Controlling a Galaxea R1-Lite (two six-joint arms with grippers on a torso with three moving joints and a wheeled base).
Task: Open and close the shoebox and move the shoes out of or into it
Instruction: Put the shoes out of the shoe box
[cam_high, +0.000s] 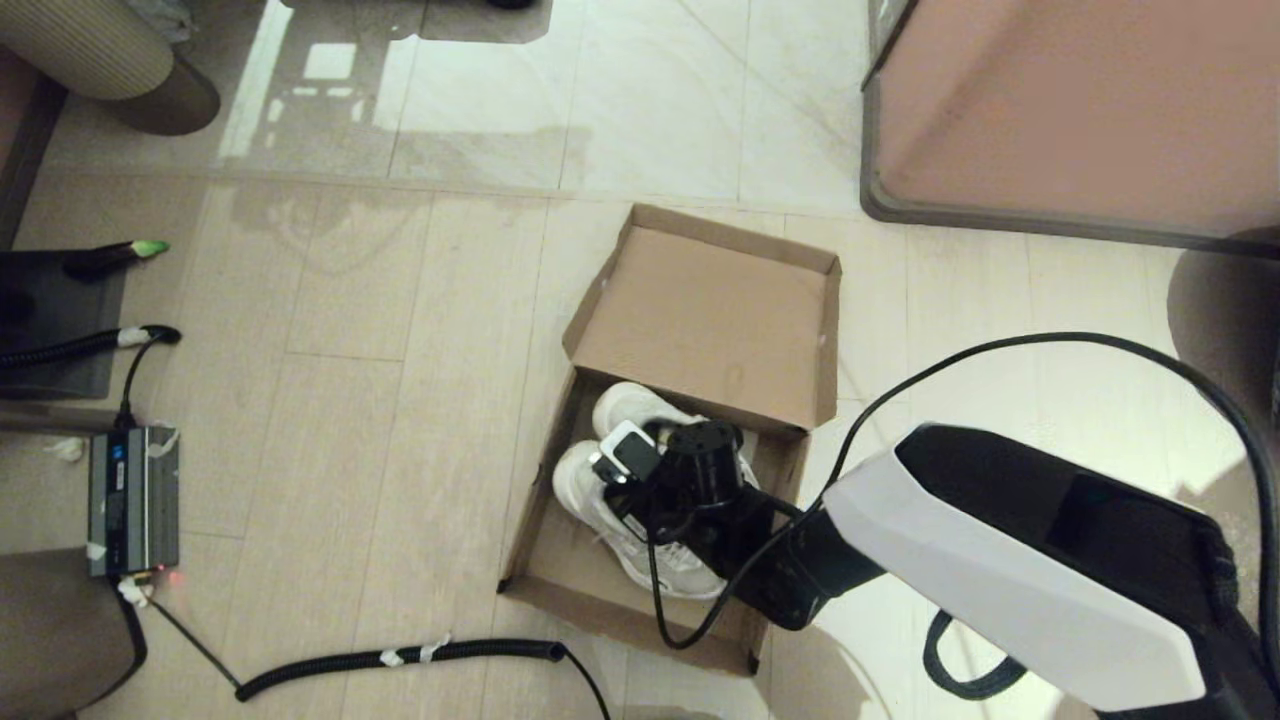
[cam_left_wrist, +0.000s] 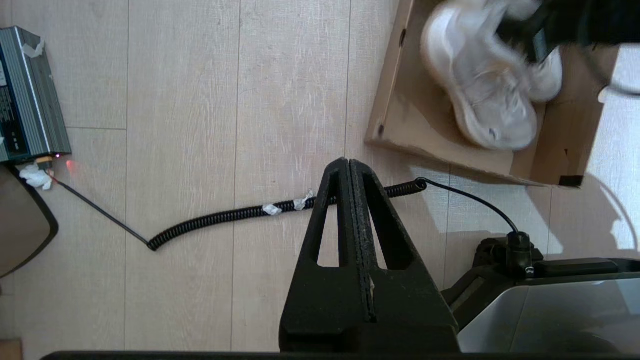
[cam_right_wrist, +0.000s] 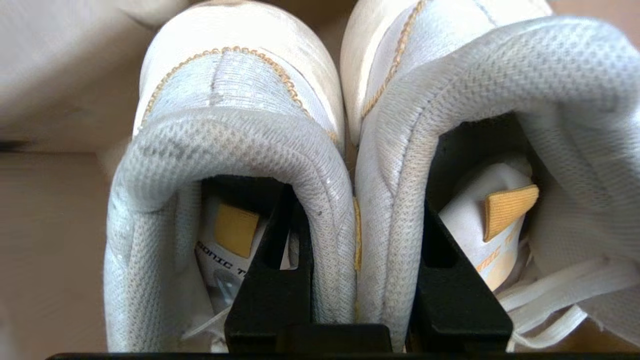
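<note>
The right arm (cam_high: 1010, 560) is wearing a white angular shell over black housing, with a black cable (cam_high: 1050, 345) looping above it. Both grippers are showing black, triangular fingers (cam_left_wrist: 350, 215) with cut-out windows.

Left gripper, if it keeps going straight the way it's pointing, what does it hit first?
The left gripper, shut, points down at the floor. Straight ahead lies the coiled black cable crossing under its tip, then bare floor. Depth is unclear, so that's a guess.
</note>
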